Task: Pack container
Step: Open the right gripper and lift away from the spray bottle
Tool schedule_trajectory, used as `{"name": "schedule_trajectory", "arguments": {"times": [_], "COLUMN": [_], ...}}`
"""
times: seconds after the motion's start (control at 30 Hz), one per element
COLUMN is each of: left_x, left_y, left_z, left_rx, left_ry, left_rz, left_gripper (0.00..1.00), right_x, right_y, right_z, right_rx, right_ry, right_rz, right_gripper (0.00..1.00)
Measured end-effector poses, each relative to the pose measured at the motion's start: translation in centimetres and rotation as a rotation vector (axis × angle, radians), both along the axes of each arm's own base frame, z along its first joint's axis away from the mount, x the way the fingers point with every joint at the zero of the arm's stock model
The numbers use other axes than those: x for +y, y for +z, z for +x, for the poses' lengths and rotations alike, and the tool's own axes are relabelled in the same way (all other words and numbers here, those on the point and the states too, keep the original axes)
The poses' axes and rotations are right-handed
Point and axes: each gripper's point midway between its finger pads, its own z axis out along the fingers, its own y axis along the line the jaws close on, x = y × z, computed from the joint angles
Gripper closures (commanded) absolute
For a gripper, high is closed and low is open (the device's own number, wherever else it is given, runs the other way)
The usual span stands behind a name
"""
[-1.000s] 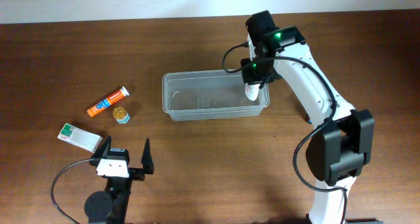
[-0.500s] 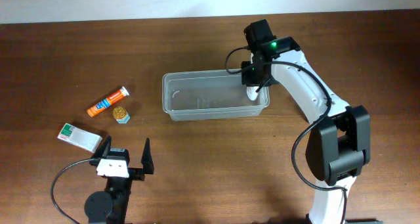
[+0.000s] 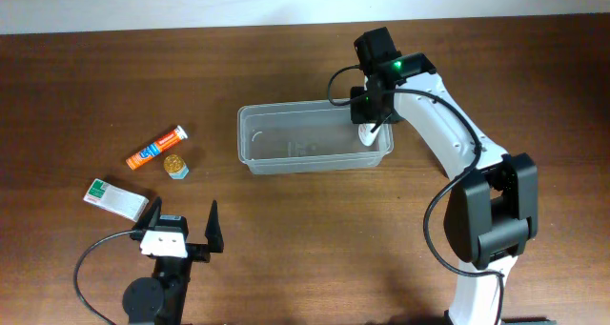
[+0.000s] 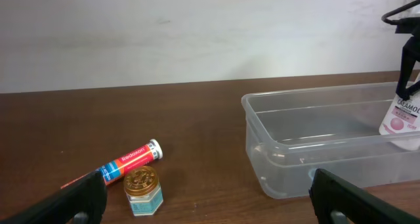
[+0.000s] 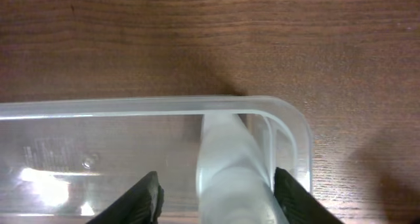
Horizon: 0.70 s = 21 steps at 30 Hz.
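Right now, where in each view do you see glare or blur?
Overhead: evenly lit, sharp, container rim crisp. Left wrist: left gripper dark and blurred at the bottom edge, orange tube clear. Right wrist: white bottle soft, close to the lens; bright glare on the container floor, lower left.

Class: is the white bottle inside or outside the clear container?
Inside: the white bottle leans within the container, its base below the rim.
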Motion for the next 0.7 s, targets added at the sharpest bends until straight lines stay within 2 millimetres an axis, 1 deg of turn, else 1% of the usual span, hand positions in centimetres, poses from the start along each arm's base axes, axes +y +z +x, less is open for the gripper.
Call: {"name": "schedule_trajectory", "arguments": {"times": [0.2,0.3,0.43,0.5,0.6,0.7], "left_x": [0.0,0.0,0.0,0.0,0.0,0.0], "left_y": [0.0,0.0,0.0,0.0,0.0,0.0], "left_z": [0.0,0.0,0.0,0.0,0.0,0.0], "left_rx": [0.000,0.000,0.000,0.000,0.000,0.000], "left_ry": [0.000,0.000,0.000,0.000,0.000,0.000], "left_rz": [0.000,0.000,0.000,0.000,0.000,0.000], "left_gripper": [0.01,0.01,0.01,0.01,0.01,0.01], "right_x": [0.3,0.6,1.2,1.2,1.0,0.3], "right_y": [0.0,0.7,3.1,4.6,7.4,10.2], "right_z": [-0.6,-0.6,0.1,0.0,-0.3,-1.0], "right_rx": [0.028,0.030,-0.005,-0.013,-0.034,-0.044], "right_ry": [0.018,0.024,0.035,0.042,0.057,0.052], "right_rz": [0.015,0.032,0.060,0.066,0.068,0.068], "right_gripper": [0.44,0.42,0.41,0.39,0.37,0.33]}}
